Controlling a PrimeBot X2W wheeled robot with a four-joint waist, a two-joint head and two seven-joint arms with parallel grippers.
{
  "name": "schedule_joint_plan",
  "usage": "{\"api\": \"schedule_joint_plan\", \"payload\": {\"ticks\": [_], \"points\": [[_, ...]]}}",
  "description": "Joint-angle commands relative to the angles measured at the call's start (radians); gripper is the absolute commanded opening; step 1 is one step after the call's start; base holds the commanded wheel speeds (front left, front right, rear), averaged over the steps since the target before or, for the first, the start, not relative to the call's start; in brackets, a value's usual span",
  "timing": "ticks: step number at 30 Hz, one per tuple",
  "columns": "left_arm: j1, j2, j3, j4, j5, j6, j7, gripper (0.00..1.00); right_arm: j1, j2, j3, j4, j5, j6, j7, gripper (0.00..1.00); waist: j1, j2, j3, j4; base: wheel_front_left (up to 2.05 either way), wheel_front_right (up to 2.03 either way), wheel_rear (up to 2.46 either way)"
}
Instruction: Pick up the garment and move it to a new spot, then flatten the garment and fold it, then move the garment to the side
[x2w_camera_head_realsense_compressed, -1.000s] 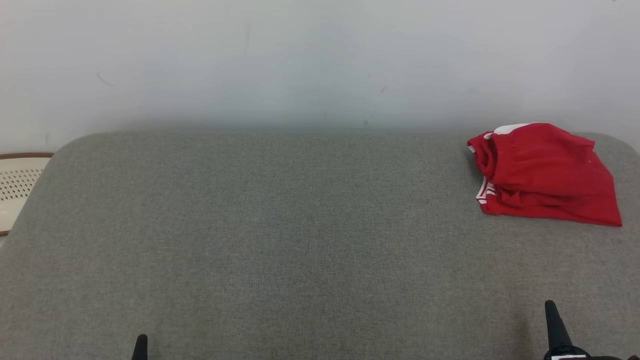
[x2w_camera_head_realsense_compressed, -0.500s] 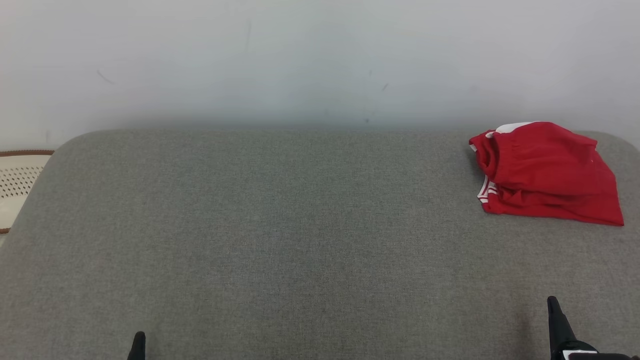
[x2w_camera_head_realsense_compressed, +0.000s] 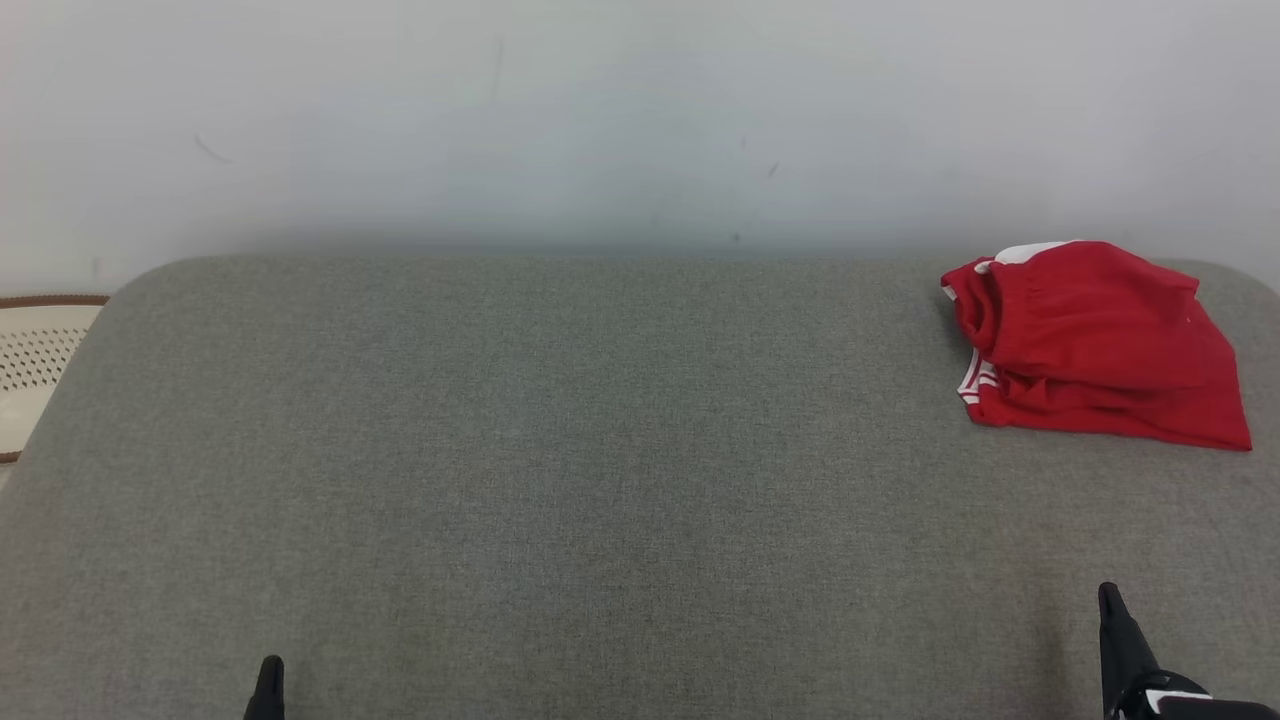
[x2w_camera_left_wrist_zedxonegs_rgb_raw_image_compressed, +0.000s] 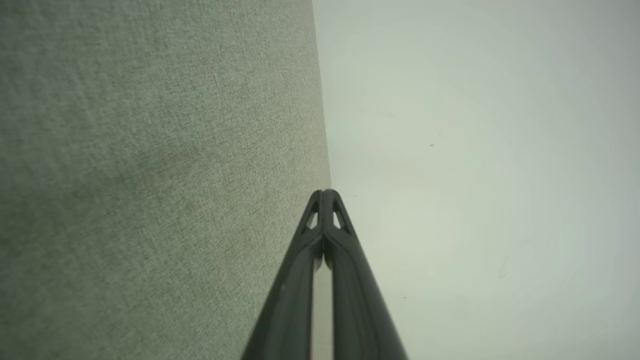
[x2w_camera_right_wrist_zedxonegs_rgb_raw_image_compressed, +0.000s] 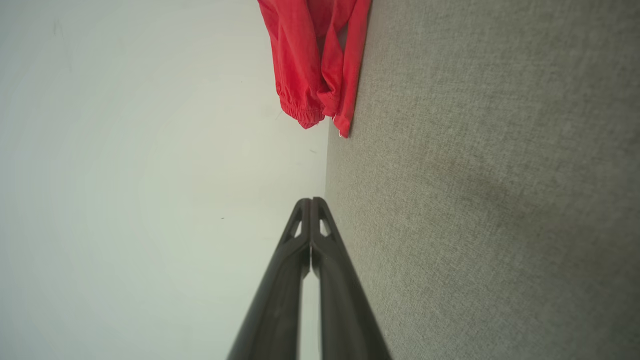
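Observation:
The garment, red with white trim, lies folded in a loose bundle at the far right of the grey cushioned surface; the right wrist view has it at the top, ahead of the fingers. Near the front edge at the lower right, my right gripper is shut and holds nothing, well short of the garment; its tips meet in its own wrist view. My left gripper sits at the lower left, also shut and empty, with its tips pressed together.
A pale wall rises right behind the grey surface. A cream perforated object with a brown rim lies beyond the surface's left edge. The surface's corners are rounded.
The whole head view has shifted slightly, so the camera moved. The right gripper's tip stands a little higher in the view and so does the left's. The garment lies unchanged.

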Motion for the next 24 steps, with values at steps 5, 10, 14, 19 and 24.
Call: {"api": "schedule_joint_plan", "payload": {"ticks": [5, 10, 14, 19, 24], "points": [[-0.014, -0.001, 0.010, 0.006, -0.057, -0.014, 0.013, 0.00, -0.011, 0.001, -0.010, 0.003, 0.059, 0.000, 0.017, 0.00, 0.0000, -0.0001, 0.002, 0.001, 0.00, 0.00, 0.00], [-0.017, -0.003, 0.015, 0.008, -0.098, -0.020, 0.024, 0.00, -0.017, 0.003, -0.017, 0.005, 0.102, 0.000, 0.028, 0.00, 0.0000, -0.0001, 0.005, 0.002, 0.00, 0.00, 0.00], [-0.018, -0.003, 0.018, 0.010, -0.118, -0.023, 0.028, 0.00, -0.019, 0.004, -0.021, 0.006, 0.125, 0.000, 0.035, 0.00, 0.0000, -0.0001, 0.006, 0.003, 0.00, 0.00, 0.00], [-0.018, -0.004, 0.019, 0.011, -0.134, -0.026, 0.033, 0.00, -0.017, 0.005, -0.025, 0.006, 0.141, 0.000, 0.041, 0.00, 0.0000, -0.0001, 0.007, 0.003, 0.00, 0.00, 0.00], [-0.018, -0.004, 0.019, 0.010, -0.134, -0.026, 0.033, 0.00, -0.015, 0.007, -0.027, 0.006, 0.138, 0.000, 0.043, 0.00, 0.0000, -0.0001, 0.007, 0.003, 0.00, 0.00, 0.00]]}}
